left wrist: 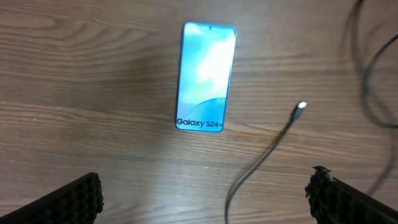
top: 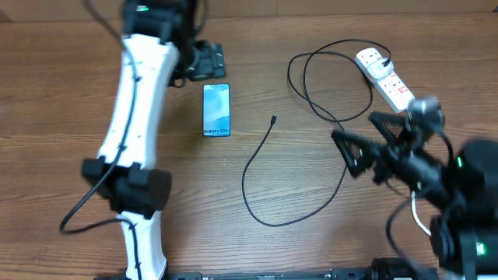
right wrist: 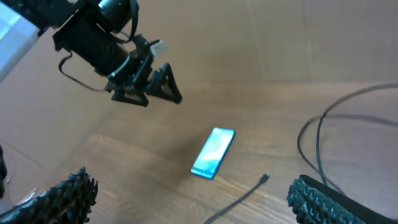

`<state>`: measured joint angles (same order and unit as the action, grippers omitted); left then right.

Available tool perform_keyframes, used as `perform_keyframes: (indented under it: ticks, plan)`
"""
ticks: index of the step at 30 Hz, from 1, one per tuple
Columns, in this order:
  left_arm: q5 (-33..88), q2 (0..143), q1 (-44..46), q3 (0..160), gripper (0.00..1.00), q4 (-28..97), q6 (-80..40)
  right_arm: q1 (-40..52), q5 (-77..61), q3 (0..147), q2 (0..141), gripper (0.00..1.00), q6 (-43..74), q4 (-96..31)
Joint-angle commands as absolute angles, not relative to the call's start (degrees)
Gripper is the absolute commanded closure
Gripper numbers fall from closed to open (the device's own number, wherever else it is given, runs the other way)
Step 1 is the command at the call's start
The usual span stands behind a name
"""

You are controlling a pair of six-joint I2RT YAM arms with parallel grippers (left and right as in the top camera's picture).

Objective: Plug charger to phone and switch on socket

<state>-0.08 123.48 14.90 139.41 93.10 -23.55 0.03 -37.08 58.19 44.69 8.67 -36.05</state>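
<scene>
the left arm (top: 140,117) reaches from the near edge of the desk (top: 70,117) straight out towards the far side. its left hand (left wrist: 205,175) hangs in the air above the wood, just beyond the far end of the phone (top: 216,110) and touching nothing. its fingers (left wrist: 68,202) are spread wide, and in the left wrist view the phone sits ahead, between them. the right hand (top: 352,126) is raised over the right side of the desk, next to the socket (top: 387,80), and points in towards the middle. its two fingers are also wide apart and empty.

the phone lies flat with its screen up, lit in a blue-cyan gradient. "galaxy s24" is printed at the end nearer the robot, and its long side runs away from the robot. the charger (top: 247,187) is a thin black cable lying loose on the wood. its small connector tip (top: 274,119) rests to the right of the phone, near it but clearly apart and not plugged in. from the tip the cable curves towards the robot, swings right beneath the right hand, and loops up to the far end of the socket. the socket is a white strip with small red marks, set at a slant at the far right. whether its switches are on cannot be told.
</scene>
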Motion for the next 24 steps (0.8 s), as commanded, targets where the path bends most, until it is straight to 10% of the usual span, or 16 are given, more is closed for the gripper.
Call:
perform_keyframes:
  ticks: [1, 24]
  plan:
    - [-4.0, 127.3, 16.5, 139.2, 0.00, 92.7, -22.3, -0.1, -37.2, 59.7, 50.1, 0.00, 7.2, -36.8]
    - [-1.3, 147.0, 16.7, 139.2, 0.00, 86.0, -22.7, -0.1, -37.2, 59.7, 77.9, 0.00, 7.2, -38.0]
